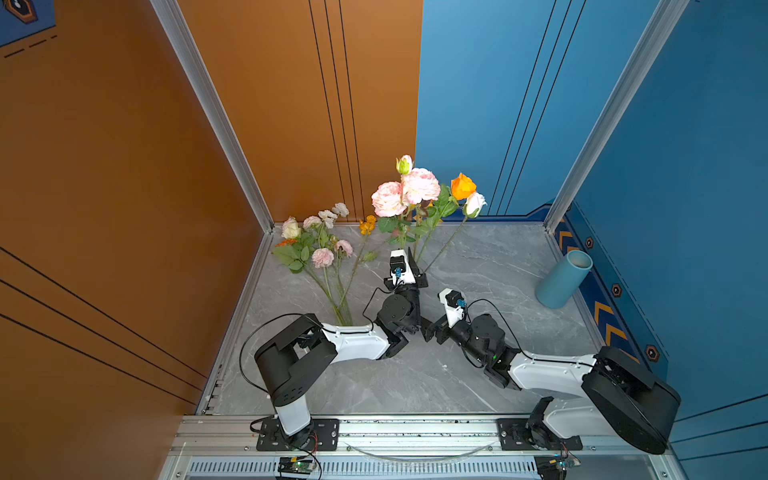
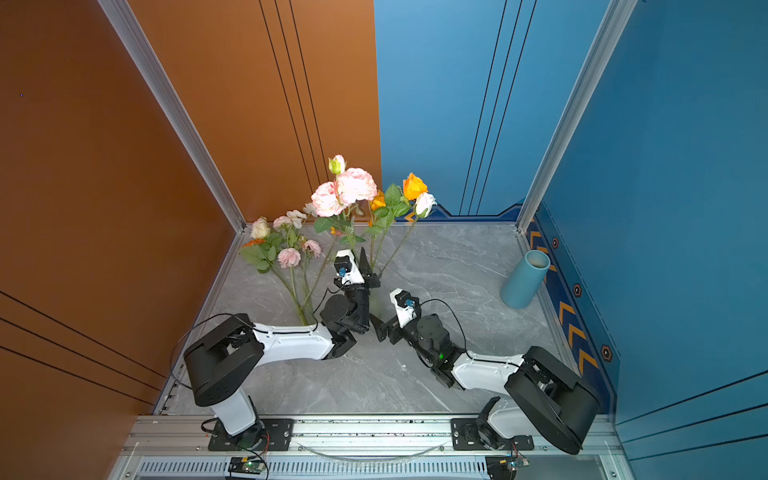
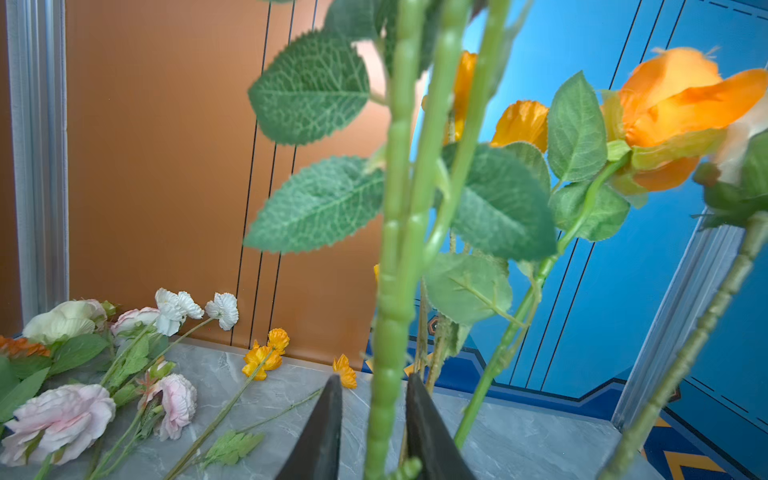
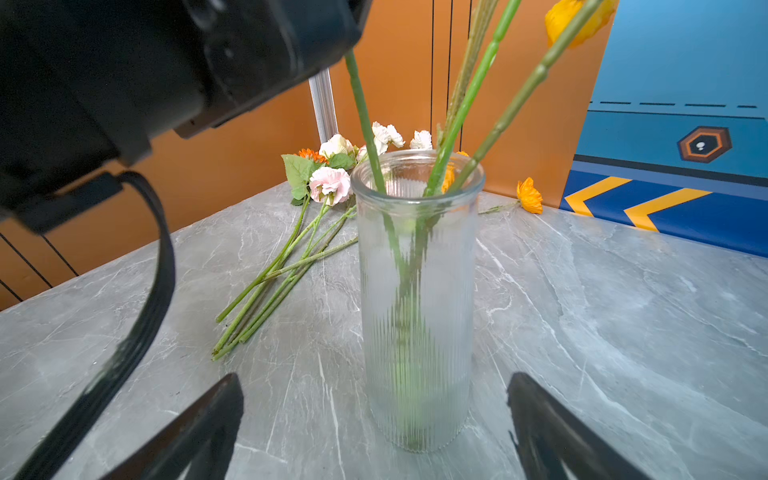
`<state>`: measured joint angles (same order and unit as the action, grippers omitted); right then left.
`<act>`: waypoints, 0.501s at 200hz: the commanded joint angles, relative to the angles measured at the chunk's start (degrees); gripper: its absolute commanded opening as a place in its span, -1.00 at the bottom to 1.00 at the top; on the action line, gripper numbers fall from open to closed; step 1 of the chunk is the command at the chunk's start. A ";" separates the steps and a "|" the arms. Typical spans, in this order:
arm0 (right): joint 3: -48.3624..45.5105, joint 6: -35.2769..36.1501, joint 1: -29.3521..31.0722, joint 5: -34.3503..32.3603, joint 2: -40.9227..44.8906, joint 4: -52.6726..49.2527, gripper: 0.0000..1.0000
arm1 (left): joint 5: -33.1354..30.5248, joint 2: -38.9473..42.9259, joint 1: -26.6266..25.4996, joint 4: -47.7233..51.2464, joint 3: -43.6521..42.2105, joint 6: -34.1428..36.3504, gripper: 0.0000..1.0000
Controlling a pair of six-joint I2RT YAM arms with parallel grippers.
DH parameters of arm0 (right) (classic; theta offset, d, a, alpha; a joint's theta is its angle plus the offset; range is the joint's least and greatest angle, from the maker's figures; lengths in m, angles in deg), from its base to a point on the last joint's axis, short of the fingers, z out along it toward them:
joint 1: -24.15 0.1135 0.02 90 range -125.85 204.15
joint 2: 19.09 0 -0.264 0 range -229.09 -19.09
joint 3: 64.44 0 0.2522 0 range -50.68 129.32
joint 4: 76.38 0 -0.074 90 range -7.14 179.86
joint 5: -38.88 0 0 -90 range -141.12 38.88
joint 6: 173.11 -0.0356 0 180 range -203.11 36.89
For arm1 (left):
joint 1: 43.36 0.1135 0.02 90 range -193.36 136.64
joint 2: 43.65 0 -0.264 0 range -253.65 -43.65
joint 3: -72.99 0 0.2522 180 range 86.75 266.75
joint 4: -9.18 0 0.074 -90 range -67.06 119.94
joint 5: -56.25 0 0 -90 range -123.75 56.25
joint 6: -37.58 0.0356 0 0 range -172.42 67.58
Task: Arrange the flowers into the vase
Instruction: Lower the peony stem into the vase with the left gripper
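Our left gripper sits loose around one green stem; our right gripper gapes wide before the clear ribbed glass vase. In it stand pink, orange and white artificial flowers; other flowers lie on the grey marble tabletop

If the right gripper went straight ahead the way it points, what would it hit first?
The ribbed glass vase, centred ahead of the open right gripper, probably low on its wall. Nothing lies between them.
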<state>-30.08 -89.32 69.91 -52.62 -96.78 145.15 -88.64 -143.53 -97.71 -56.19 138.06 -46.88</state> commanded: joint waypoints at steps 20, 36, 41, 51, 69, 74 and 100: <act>1.57 0.58 0.47 0.71 -0.49 -0.03 1.00 | -1.40 0.06 -0.59 -1.54 -0.28 0.85 -0.29; 1.64 0.62 0.47 0.71 -0.61 0.00 1.00 | -1.37 0.37 -0.67 -1.46 0.04 2.27 -0.15; 1.63 0.61 0.47 0.71 -0.60 0.00 1.00 | -1.40 0.53 -0.62 -1.38 0.28 3.00 -0.12; 1.68 0.58 0.47 0.71 -0.73 0.00 1.00 | -1.45 1.17 -0.58 0.46 0.99 3.94 -0.06; 1.78 0.54 0.48 0.79 -0.90 0.00 1.00 | -1.57 3.53 -0.30 11.24 3.74 2.65 0.07; 1.86 0.55 0.47 0.84 -0.92 -0.05 1.00 | -1.62 4.17 -0.09 15.30 4.75 1.66 0.10; 1.82 0.54 0.56 0.96 -1.02 -0.05 1.00 | -1.99 6.93 1.23 36.81 11.29 -6.60 0.27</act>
<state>-29.60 -89.32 69.97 -52.60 -97.28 145.13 -89.51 -140.86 -97.58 -39.49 143.52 -47.01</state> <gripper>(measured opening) 0.998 0.609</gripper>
